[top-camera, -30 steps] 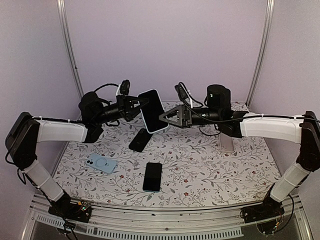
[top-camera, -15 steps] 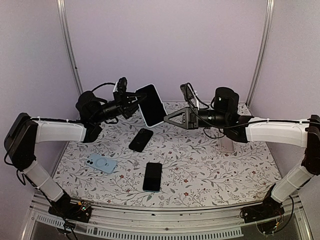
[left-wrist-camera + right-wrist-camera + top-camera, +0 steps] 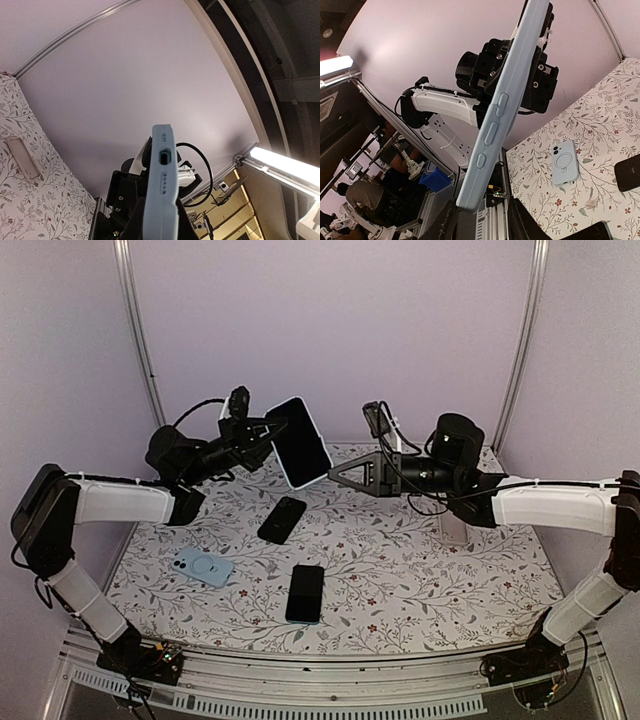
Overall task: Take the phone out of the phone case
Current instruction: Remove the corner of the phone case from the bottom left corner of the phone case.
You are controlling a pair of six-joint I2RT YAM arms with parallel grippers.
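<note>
The white-sleeved left arm [image 3: 120, 502] reaches up and inward, its black pincer [image 3: 264, 430] held high with jaws clamped on the edge of a pale-cased phone [image 3: 300, 443]. The white-sleeved right arm [image 3: 550, 502] stretches leftward at much the same height. Its black pincer [image 3: 340, 472] points toward the left one, fingers [image 3: 446, 222] spread apart.

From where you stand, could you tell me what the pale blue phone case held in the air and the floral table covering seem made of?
The held pale blue phone case is likely soft matte silicone or rubbery plastic: dull even edge, rounded corners, moulded button bumps. The floral table covering looks like matte printed cloth or vinyl; I cannot tell which.
</note>
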